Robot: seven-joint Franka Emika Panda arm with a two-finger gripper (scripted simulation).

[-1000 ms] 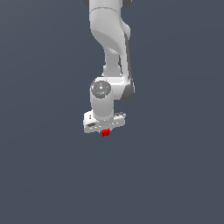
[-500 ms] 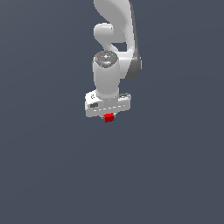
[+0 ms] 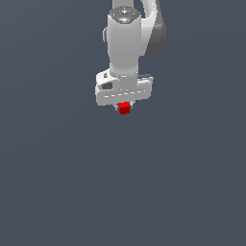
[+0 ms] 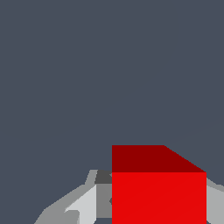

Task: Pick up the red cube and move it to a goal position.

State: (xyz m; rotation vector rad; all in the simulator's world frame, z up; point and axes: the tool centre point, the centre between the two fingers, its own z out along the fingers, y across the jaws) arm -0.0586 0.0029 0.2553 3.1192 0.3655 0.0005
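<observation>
White Panda arm (image 3: 127, 38) comes down from the top of the exterior view, wrist pointing down, wide hand body (image 3: 124, 90) crosswise. Claw (image 3: 124, 108) sits under the hand body, clamped on the red cube (image 3: 124, 109). Cube is tiny, bright red, plain faces, much narrower than the hand body; it pokes out just below the hand, roughly centred under it, a touch toward the exterior view's right of the wrist axis. Fingers mostly hidden in the exterior view, only a sliver of pale finger beside the cube.

Wrist view: red cube (image 4: 158, 192) fills the near corner, brighter front face, darker top face, upright and square to the camera. Grey-white finger (image 4: 83, 203) touching one side of it, a second pale finger edge (image 4: 214, 201) touching the opposite side, so the cube is pinched between the two.

Everything around is flat dark grey-blue background (image 3: 57, 182); cannot tell whether the cube is touching any worktop or off it, no shadow or edge visible.
</observation>
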